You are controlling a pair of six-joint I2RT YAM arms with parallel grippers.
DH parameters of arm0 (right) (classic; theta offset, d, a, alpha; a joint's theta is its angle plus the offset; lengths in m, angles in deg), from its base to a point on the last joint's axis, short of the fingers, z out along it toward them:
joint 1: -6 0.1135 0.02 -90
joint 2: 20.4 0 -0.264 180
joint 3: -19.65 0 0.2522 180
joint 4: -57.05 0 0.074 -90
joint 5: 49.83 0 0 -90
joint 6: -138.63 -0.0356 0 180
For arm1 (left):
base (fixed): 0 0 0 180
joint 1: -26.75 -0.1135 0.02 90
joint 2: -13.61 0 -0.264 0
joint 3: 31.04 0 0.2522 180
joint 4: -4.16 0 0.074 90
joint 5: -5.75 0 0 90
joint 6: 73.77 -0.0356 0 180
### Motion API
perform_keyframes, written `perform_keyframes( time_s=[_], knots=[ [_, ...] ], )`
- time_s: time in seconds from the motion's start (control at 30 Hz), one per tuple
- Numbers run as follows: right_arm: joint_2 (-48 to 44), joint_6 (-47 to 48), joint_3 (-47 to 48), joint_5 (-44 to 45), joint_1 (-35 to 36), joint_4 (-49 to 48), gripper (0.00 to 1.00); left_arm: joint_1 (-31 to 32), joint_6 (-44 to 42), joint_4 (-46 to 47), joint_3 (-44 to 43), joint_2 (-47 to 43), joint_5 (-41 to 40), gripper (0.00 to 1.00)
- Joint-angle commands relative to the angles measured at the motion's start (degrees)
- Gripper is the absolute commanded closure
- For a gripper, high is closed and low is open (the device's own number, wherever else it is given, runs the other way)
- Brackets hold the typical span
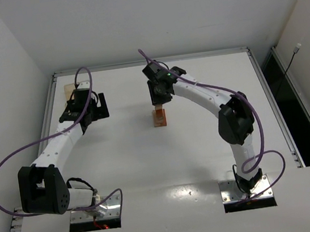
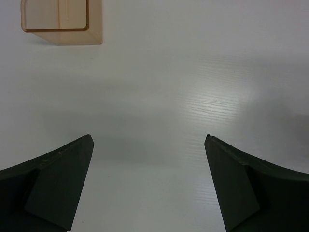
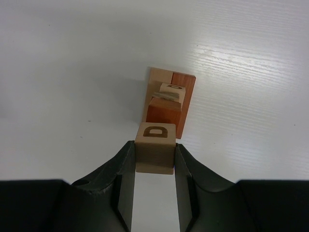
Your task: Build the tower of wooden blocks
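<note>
The tower [image 3: 166, 104] stands mid-table, also visible in the top view as the tower [image 1: 160, 117]. It has a tan and a reddish piece at the bottom, a small tan lettered block above them and a reddish-brown cube on top. My right gripper [image 3: 154, 155] is shut on a tan cube [image 3: 155, 145] with a dark letter D, held on the near side of the tower in the right wrist view; I cannot tell whether they touch. The right gripper [image 1: 159, 96] hangs just behind the tower in the top view. My left gripper [image 2: 148, 140] is open over bare table, holding nothing.
A translucent amber plastic box [image 2: 63, 21] lies at the far left of the table, beyond the left gripper [image 1: 98, 106], and shows in the top view as the box [image 1: 71, 88]. The raised table edge [image 1: 148, 62] runs along the back.
</note>
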Motion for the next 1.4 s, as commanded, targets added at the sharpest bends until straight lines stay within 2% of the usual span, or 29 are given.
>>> perform_keyframes(
  time_s=[0.0, 0.17, 0.37, 0.5, 0.77, 1.13, 1.23, 1.27, 1.37],
  knots=[
    [0.1, -0.8, 0.3, -0.8, -0.4, -1.1, 0.95, -0.7, 0.6, 1.8, -2.5, 0.2, 0.5, 0.00],
    [0.1, -0.8, -0.2, -1.4, -0.4, -1.1, 0.81, -0.7, 0.6, 1.8, -2.5, 0.2, 0.5, 0.00],
    [0.1, -0.8, -0.2, -2.0, -0.4, -1.7, 0.77, -0.7, 0.6, 1.8, -2.5, 0.2, 0.5, 0.00],
    [0.1, -0.8, -0.8, -2.0, -0.4, -1.7, 0.69, -0.7, 0.6, 1.8, -2.5, 0.2, 0.5, 0.00],
    [0.1, -0.8, -0.8, -0.9, -0.4, -1.7, 0.72, -0.7, 0.6, 1.8, -2.5, 0.2, 0.5, 0.00],
    [-0.5, -0.8, -1.3, -0.4, -0.4, -1.7, 0.71, -0.7, 0.6, 1.8, -2.5, 0.2, 0.5, 0.00],
    [-0.5, -0.8, -1.3, -0.4, -0.4, -1.7, 0.66, -0.7, 0.6, 1.8, -2.5, 0.2, 0.5, 0.00],
    [-0.5, -0.8, -1.3, -0.4, -0.4, -1.7, 0.59, -0.7, 0.6, 1.8, -2.5, 0.2, 0.5, 0.00],
    [-0.5, -0.8, -1.3, -0.9, -0.4, -1.7, 0.51, -0.7, 0.6, 1.8, -2.5, 0.2, 0.5, 0.00]
  ],
)
